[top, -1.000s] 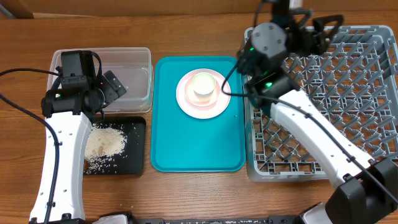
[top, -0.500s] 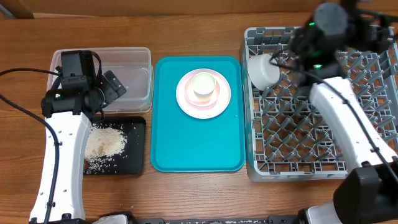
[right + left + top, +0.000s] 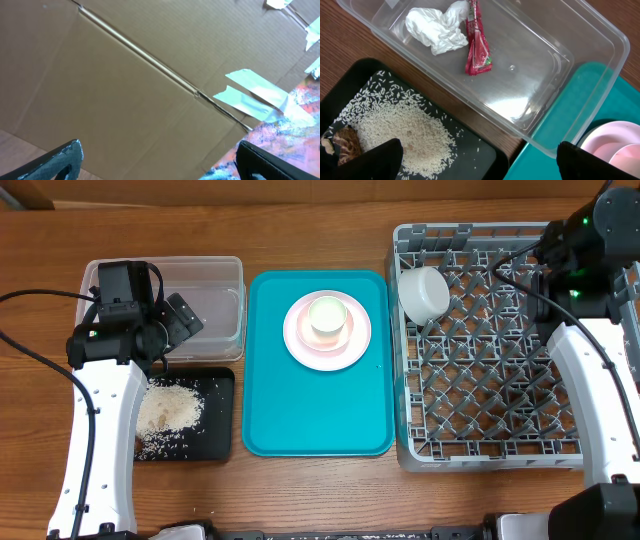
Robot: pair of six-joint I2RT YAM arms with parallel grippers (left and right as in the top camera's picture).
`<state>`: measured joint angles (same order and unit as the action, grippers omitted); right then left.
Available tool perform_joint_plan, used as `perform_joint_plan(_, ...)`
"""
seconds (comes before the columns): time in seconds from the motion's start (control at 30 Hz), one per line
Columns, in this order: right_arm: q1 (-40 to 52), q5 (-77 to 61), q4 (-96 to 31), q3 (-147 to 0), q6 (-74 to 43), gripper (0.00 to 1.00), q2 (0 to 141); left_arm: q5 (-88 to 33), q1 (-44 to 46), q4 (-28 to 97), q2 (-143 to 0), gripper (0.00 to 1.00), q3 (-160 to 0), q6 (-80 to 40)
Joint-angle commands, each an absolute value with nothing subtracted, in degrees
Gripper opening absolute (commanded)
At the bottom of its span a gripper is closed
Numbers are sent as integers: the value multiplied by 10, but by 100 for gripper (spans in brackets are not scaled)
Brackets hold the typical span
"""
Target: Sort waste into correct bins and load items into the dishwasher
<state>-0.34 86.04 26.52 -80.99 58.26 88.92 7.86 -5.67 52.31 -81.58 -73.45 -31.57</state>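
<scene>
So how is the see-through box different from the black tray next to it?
The box is clear plastic, while the black tray is opaque. The box has taller walls; the black tray is shallow. The box holds a crumpled tissue and a red wrapper; the black tray holds rice and a brown crumb. Both are rectangular and sit side by side, left of the teal tray.

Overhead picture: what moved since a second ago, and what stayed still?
The open right end effector swung away to the right, leaving the white bowl in the grey rack. The left arm, plate, tub and rice tray stayed put.
</scene>
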Motion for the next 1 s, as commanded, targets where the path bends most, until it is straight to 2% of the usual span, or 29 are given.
perform_joint_plan(0.0, 3, 841, 275, -814, 563, 100, 858, 74, -57, 521, -813, 100, -742, -324)
perform_joint_plan(0.17, 4, 866, 329, -814, 557, 100, 846, 74, -57, 521, -813, 100, -742, -324)
perform_joint_plan(0.67, 3, 874, 329, -814, 561, 100, 845, 74, -57, 521, -813, 100, -742, -324)
perform_joint_plan(0.97, 37, 889, 329, -814, 616, 100, 834, 74, -57, 521, -813, 100, -742, -324)
